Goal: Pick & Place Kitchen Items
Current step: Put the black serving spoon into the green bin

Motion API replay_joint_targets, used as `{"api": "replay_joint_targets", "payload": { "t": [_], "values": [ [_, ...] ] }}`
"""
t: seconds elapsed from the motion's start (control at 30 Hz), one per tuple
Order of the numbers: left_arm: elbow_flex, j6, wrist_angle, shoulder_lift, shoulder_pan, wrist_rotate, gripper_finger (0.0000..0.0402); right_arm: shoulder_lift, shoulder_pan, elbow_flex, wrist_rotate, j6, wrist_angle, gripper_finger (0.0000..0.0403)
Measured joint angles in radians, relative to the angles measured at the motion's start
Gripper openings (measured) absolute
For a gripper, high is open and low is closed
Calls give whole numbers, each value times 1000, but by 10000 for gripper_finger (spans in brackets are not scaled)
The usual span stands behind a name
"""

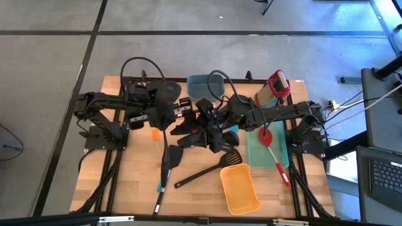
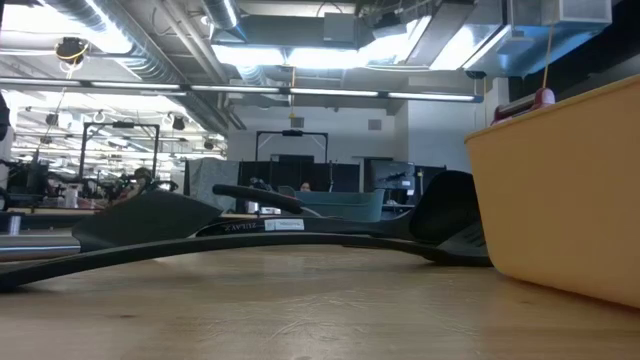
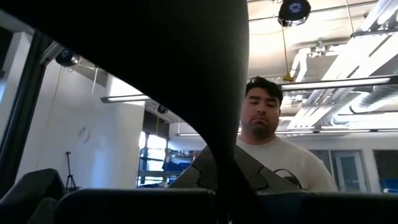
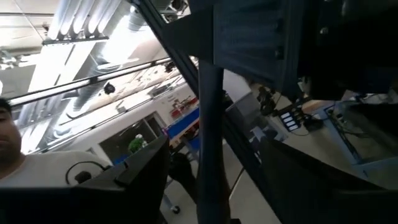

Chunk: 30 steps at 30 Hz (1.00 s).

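My left gripper (image 1: pixel 168 119), clamped shut, holds a black spoon or ladle mid-table. My right gripper (image 1: pixel 207 125) meets it, jaws wide; whether it grips anything, I cannot tell.

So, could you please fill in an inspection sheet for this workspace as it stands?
Surface: wooden table, bare along its left side.
Job's things: black turner lying in front; red spoon on the teal tray; teal-tipped utensil front left; others hidden beneath the arms.
Clutter: yellow bin, teal bin, red grater.
Grippers: left tool shut, apparently on a black utensil; right tool open at the table's centre.
Cables: black loops at the back.
Surroundings: person behind the table.
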Motion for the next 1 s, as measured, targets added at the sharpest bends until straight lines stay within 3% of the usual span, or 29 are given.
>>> {"api": "replay_joint_targets", "payload": {
  "t": [0.2,0.73,1.0],
  "values": [
    [0,-22,0,0,6,27,3,0,1,0,-1,0,-36,252],
    [-1,-5,-24,-2,7,50,3,55,1,14,4,14,95,252],
    [1,-75,-7,-6,12,67,3,80,0,76,-26,-13,16,252]
  ]
}}
